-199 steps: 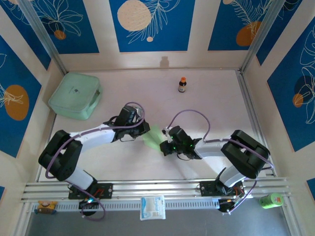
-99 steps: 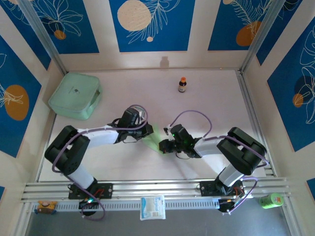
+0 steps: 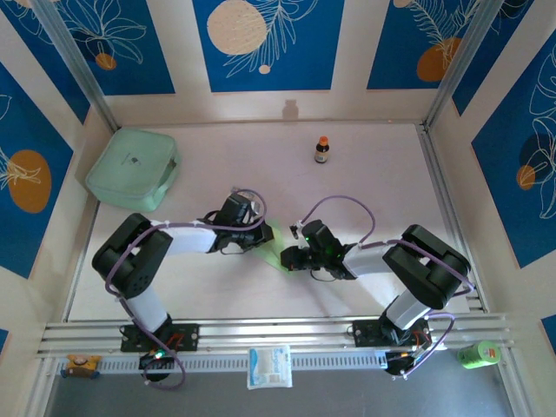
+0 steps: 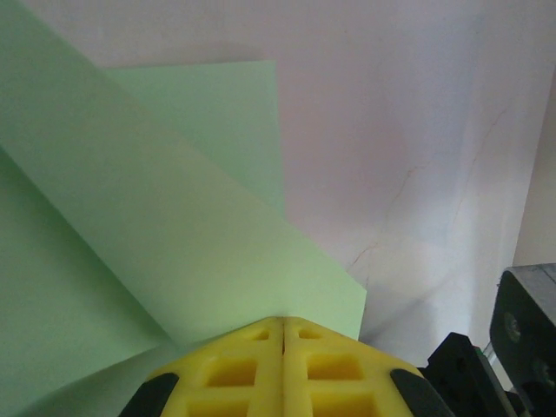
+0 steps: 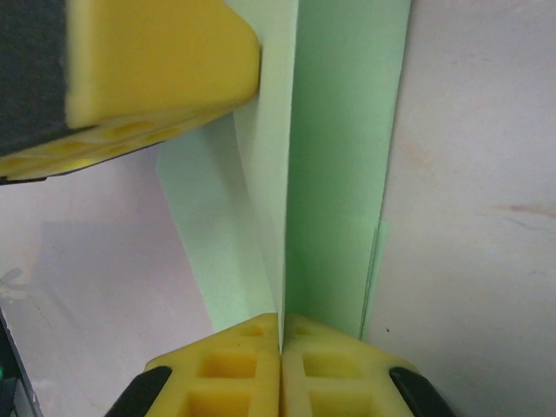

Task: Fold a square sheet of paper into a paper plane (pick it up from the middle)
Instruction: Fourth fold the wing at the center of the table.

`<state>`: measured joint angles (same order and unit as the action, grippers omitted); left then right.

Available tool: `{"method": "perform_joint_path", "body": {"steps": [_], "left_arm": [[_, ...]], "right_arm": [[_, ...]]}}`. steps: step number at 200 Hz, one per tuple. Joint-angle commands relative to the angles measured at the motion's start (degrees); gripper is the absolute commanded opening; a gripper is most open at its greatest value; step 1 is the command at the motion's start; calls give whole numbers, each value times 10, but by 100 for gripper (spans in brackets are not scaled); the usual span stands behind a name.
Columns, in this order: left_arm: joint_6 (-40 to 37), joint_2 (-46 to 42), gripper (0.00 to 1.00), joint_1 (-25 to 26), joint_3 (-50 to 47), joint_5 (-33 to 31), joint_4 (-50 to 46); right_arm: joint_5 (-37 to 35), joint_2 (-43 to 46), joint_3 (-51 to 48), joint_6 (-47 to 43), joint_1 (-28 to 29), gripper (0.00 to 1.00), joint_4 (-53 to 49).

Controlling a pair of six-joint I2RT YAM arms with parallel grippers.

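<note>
- From above, the sheet of paper [image 3: 274,247] is a small pale green sliver at the middle of the worktop [image 3: 373,191]. It lies between the left pincer [image 3: 261,233] and the right pincer [image 3: 290,258], and its folds are too small to read there.
- The left wrist view shows overlapping green layers, one flap slanting across. The left pincer's yellow fingers [image 4: 234,373] are pressed together on the sheet's edge.
- The right wrist view shows a straight crease running away from the right pincer, which is clamped tight on the paper.
- Counted: one sheet, two pincers, one mint-green box [image 3: 133,168], one small bottle [image 3: 322,149], one packet [image 3: 268,366].
- Seen from above, the sheet's long axis slants from far to near between the pincers.
</note>
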<state>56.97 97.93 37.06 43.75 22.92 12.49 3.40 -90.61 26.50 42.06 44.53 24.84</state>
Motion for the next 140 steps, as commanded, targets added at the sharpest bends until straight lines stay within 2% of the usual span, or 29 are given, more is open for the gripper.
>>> {"method": "perform_joint_path", "body": {"steps": [1, 140], "left_arm": [[-6, 9, 2, 5, 16, 4, -1], [-15, 38, 2, 5, 27, 0, -14]], "right_arm": [[17, -6, -8, 5, -2, 6, -34], [40, -20, 15, 5, -9, 6, -72]]}}
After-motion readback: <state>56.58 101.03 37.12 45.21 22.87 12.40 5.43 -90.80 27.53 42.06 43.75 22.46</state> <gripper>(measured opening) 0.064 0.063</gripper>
